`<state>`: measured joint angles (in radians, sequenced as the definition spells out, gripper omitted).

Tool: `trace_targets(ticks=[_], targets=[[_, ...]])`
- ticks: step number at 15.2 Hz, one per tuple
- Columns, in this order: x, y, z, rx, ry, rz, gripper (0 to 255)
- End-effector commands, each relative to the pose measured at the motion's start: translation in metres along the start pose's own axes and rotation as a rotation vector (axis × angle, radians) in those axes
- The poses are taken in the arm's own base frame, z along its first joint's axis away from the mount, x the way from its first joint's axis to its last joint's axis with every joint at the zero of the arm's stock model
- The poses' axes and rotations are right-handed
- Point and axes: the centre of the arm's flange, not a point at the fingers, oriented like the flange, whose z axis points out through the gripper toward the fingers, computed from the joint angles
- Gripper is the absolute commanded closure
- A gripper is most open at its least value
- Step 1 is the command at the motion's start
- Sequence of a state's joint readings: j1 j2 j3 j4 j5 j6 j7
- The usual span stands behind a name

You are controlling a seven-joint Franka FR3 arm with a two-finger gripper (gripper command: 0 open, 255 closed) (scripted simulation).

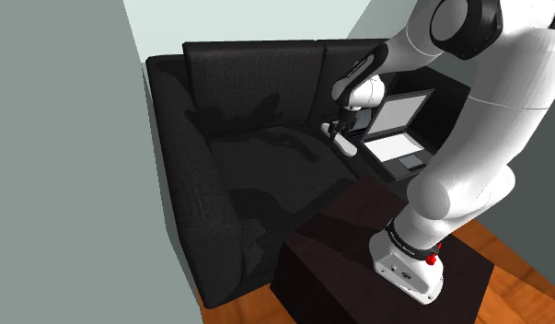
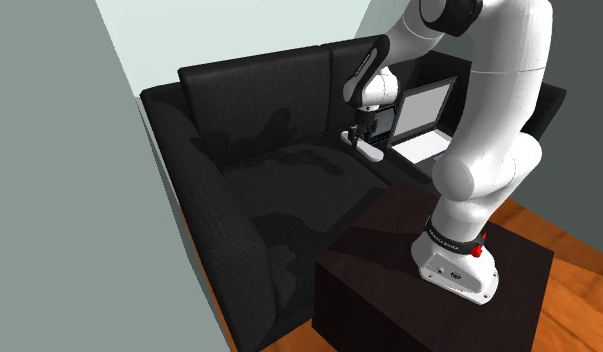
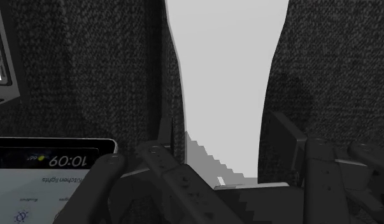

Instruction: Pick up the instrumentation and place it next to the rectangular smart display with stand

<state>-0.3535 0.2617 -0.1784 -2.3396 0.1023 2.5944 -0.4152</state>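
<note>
Black sofa seat point(image 1: 257, 175) under pale walls point(image 1: 220, 23), 2 fingers point(image 3: 163, 165) open around white instrument point(image 3: 225, 83) near smart display point(image 3: 50, 168)

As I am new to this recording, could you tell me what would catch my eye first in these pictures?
The big white arm on its dark stand dominates the shoulder view's right, reaching over a black sofa. Its pincer is open around a pale grey instrument, with a smart display showing a clock close beside it.
</note>
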Motion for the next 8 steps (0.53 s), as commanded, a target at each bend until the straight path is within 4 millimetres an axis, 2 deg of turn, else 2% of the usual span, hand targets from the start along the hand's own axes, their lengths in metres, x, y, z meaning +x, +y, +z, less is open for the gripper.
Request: trace_targets(ticks=[1,8], targets=[[-0.001,0.001,0.011,0.0,0.001,0.0,255],[-0.001,0.001,0.048,0.0,0.001,0.0,255]])
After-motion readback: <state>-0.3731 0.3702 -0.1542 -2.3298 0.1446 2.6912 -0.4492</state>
